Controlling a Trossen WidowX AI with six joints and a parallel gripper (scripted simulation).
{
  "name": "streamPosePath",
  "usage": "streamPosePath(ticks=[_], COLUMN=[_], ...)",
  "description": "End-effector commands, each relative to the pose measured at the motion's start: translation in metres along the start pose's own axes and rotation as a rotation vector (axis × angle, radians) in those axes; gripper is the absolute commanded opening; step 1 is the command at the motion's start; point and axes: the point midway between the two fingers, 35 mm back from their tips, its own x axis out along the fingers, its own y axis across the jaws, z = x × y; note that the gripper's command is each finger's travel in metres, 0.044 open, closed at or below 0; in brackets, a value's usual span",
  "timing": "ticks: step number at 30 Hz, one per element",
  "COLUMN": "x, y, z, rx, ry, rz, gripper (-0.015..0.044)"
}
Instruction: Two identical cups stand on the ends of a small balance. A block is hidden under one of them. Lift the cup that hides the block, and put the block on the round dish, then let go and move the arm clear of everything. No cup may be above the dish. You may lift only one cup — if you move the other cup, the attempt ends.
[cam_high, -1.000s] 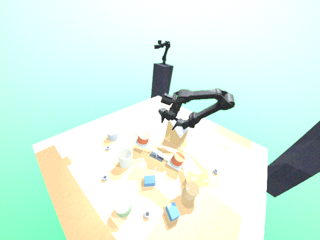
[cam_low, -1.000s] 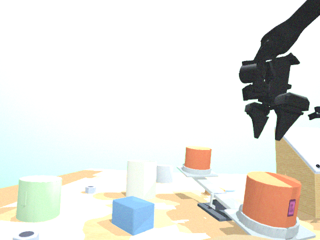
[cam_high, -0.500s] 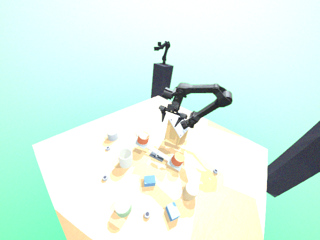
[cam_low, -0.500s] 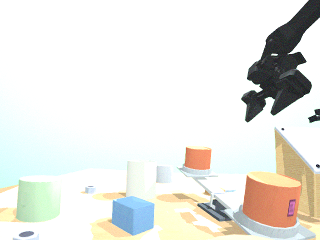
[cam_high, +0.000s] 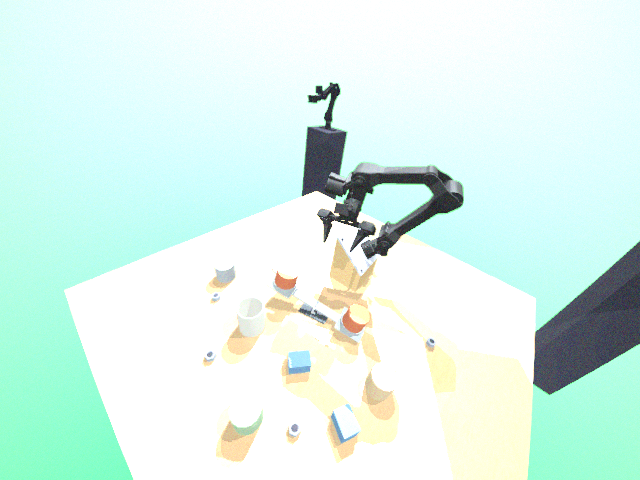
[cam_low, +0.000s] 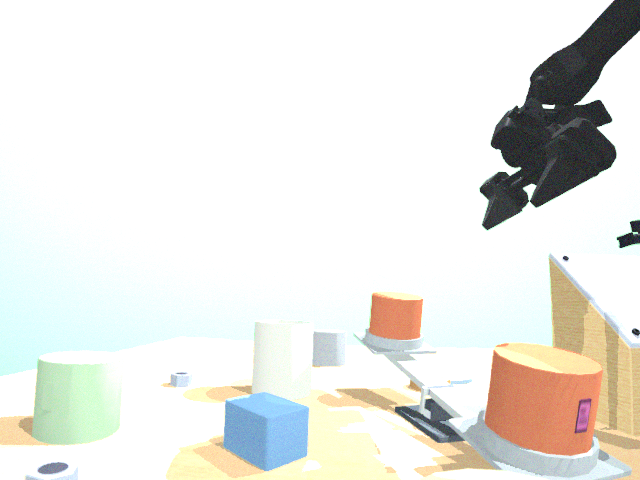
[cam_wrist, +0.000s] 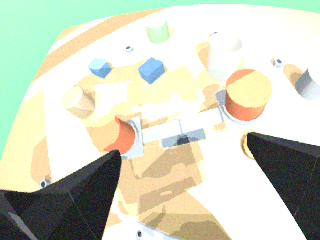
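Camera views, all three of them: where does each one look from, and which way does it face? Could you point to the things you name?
Top: high above the table, looking steeply down; the whole bent arm and open hand (cam_high: 338, 245) (cam_low: 509, 215) (cam_wrist: 184, 148) show.
Exterior: low beside the table, looking across it; forearm and hand show.
Wrist: on the arm near the hand, looking past its two dark fingers to the table.
Top and wrist share both orange cups (cam_high: 355, 318) (cam_low: 542, 400) (cam_wrist: 247, 97).

cups (cam_high: 355, 318) (cam_high: 285, 279) (cam_low: 542, 397) (cam_low: 395, 316) (cam_wrist: 118, 135) (cam_wrist: 247, 95) on opposite ends of balance (cam_high: 313, 308) (cam_low: 431, 415) (cam_wrist: 183, 137).
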Motion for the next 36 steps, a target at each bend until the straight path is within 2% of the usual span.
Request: streamPosePath(ticks=[1,18,36], x=[0.009,0.059,0.115], y=[0.004,0.035,0.085], z=[0.004,0.015,0.016], rx=[0.089,0.585,1.077], ry=[0.059,0.338,0.520], rz=[0.008,-0.062,-0.340], gripper=[0.0440,0.0440,0.0440])
